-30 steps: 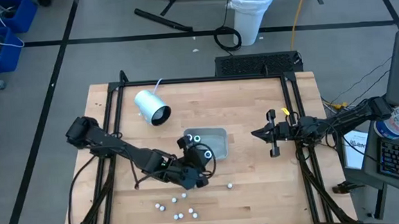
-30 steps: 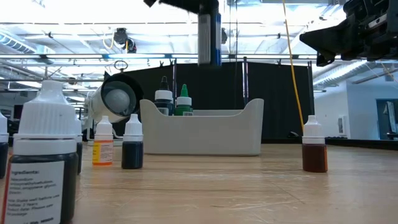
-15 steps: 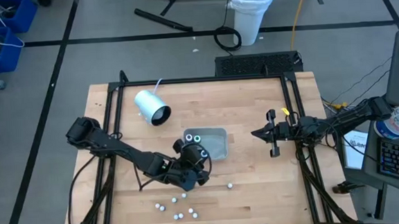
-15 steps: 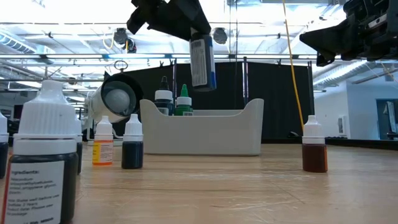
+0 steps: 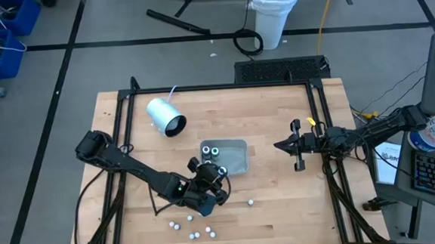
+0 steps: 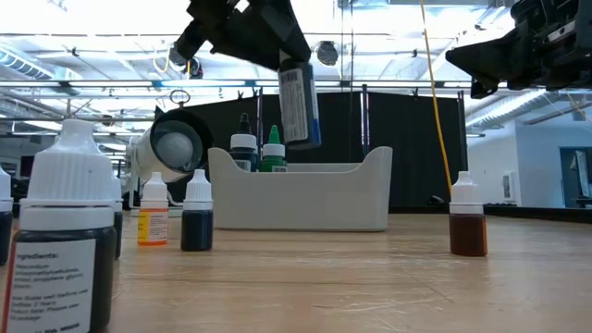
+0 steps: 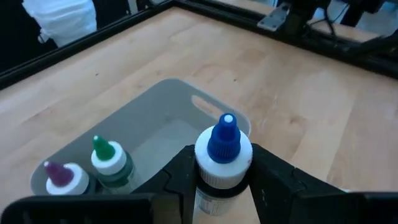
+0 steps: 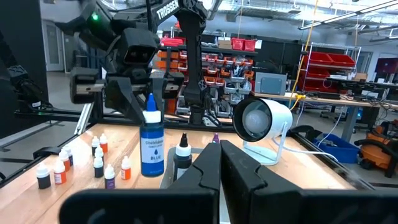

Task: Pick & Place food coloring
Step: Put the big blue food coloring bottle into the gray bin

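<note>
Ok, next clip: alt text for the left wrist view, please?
The left gripper holds a blue-capped food coloring bottle upright above a grey tray on a wooden table. Two bottles stand in the tray, one green-tipped, one purple-tipped.

Nearest food coloring bottle (image 6: 67, 242) cut off by the low view's left and bottom edges, held bottle's (image 7: 222, 160) lower body hidden between the left gripper's fingers (image 7: 273, 175), loose bottles on the bench (image 5: 191, 226) from above — white specks, colours too small to tell.

Blue-capped food coloring bottle (image 7: 222, 155) hangs upright above the table.
</note>
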Controlling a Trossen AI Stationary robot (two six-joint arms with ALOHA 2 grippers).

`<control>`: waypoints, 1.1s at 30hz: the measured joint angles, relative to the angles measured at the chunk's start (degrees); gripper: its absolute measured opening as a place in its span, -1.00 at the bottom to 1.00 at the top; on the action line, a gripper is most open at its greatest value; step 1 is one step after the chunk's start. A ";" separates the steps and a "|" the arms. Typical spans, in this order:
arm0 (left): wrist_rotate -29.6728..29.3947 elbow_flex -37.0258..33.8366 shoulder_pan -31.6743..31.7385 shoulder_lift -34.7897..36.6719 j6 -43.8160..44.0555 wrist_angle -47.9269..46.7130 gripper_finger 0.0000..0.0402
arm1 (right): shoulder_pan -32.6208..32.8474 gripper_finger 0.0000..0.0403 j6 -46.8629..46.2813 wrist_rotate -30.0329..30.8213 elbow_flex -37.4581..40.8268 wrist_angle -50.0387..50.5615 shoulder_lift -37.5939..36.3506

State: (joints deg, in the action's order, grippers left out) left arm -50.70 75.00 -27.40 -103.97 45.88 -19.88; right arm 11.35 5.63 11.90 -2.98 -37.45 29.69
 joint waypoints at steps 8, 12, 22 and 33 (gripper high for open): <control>-2.32 0.04 0.04 -0.87 0.10 -0.05 -0.35 | -0.01 -1.00 0.20 0.00 -0.01 -0.01 0.00; -4.28 0.04 -0.13 -0.89 -1.62 -0.26 -0.39 | 0.00 -1.00 0.22 0.00 -0.01 0.00 0.00; -5.52 0.20 -0.01 -3.77 -2.20 -2.28 -0.38 | -0.01 -1.00 0.17 0.00 -0.01 0.00 0.02; -6.60 0.13 0.31 -5.51 -3.57 -2.62 -0.35 | -0.02 -1.00 0.29 0.04 -0.02 -0.06 0.31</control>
State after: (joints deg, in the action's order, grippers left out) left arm -57.30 75.13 -27.09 -109.47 42.31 -22.50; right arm 11.33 5.92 11.94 -3.00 -37.52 30.00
